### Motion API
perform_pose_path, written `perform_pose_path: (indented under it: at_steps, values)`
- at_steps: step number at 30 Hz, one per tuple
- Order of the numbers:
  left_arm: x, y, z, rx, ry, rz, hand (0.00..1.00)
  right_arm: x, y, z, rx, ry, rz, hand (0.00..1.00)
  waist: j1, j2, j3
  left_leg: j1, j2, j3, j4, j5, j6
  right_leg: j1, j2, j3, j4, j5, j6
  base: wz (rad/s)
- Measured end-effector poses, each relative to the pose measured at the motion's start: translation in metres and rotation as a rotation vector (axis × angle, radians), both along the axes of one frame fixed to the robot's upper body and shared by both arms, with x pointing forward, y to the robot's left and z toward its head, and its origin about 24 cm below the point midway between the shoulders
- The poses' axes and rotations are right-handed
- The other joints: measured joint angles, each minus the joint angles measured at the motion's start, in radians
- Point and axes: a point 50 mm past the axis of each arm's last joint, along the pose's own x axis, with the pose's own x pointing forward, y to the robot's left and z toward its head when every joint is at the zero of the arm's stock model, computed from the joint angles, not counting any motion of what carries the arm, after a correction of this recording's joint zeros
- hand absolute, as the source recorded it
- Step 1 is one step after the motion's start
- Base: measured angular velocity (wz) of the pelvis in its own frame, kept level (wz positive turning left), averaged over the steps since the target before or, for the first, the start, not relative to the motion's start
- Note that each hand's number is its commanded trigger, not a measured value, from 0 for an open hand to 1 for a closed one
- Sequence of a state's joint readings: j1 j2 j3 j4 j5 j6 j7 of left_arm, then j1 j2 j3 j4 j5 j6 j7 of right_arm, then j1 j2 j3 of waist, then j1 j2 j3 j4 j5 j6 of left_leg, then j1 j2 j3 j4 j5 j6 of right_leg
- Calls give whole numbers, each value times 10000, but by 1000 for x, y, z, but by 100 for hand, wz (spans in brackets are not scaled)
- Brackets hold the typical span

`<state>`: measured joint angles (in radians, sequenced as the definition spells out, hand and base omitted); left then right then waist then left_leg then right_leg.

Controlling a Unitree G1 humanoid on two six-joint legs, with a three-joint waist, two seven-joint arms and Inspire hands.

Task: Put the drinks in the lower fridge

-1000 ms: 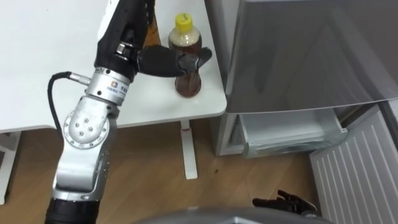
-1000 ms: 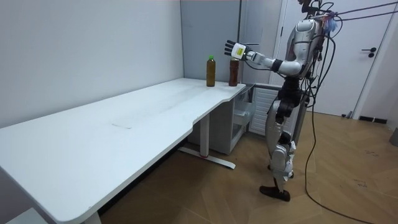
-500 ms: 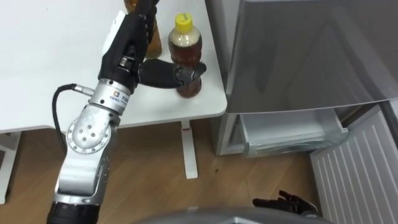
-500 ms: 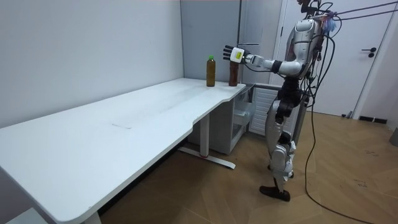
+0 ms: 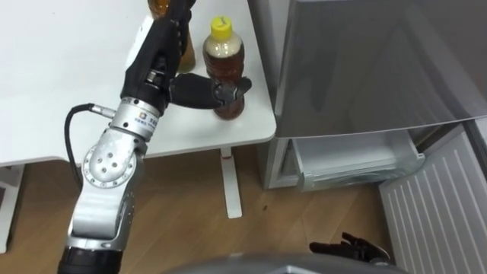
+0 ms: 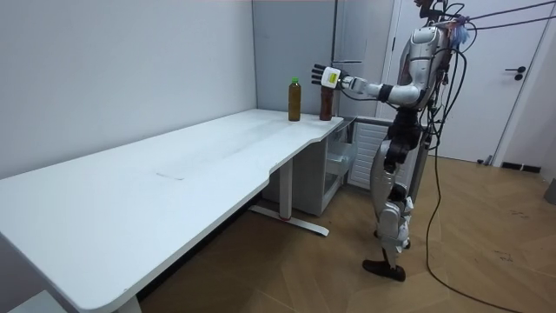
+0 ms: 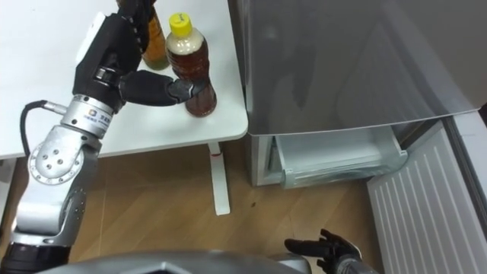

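Bottle (image 5: 225, 65) with a yellow cap stands upright at the tabletop (image 5: 61, 91) corner, just right of the left hand (image 5: 158, 55), thumb hooked across its waist, fingers straight; right hand (image 5: 350, 247) hangs slack, well away.

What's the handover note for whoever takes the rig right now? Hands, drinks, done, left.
Left hand: open, with the thumb across the front of the yellow-capped bottle and straight fingers reaching past its far side. Not gripped yet.
Right hand: open, low at the robot's side, idle.
Drinks: both stand on the white table at the corner next to the fridge. The second bottle is just behind the first.
Lower fridge compartment: open.
Done: nothing moved yet.
Left: close on the yellow-capped bottle, place it in the lower compartment, then do the second bottle.
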<state>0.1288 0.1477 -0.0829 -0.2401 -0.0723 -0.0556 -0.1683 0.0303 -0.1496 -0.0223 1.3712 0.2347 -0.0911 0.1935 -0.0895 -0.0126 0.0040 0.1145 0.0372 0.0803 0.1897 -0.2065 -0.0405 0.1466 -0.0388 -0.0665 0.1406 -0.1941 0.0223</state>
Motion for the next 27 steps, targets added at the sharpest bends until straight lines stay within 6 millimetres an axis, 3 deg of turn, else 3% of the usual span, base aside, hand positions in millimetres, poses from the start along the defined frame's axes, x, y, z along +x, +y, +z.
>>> perform_pose_path:
  at_steps: [12, 27]
  values:
    - [3, -2, -19, -638, 1057, -88, 0, 3, 1, 0, 18, -4, 111, 0, -179, -15, 15, -3, 4, 3, -2, 0, 0, -23, 4, 13, -7, 3, -4, 0]
    - [11, -2, -21, -1592, 1387, -200, 0, 4, 1, 0, -199, -49, 66, 0, -250, 26, 45, 49, 35, 142, -6, 0, 0, -46, 25, 181, -4, 15, -21, -2]
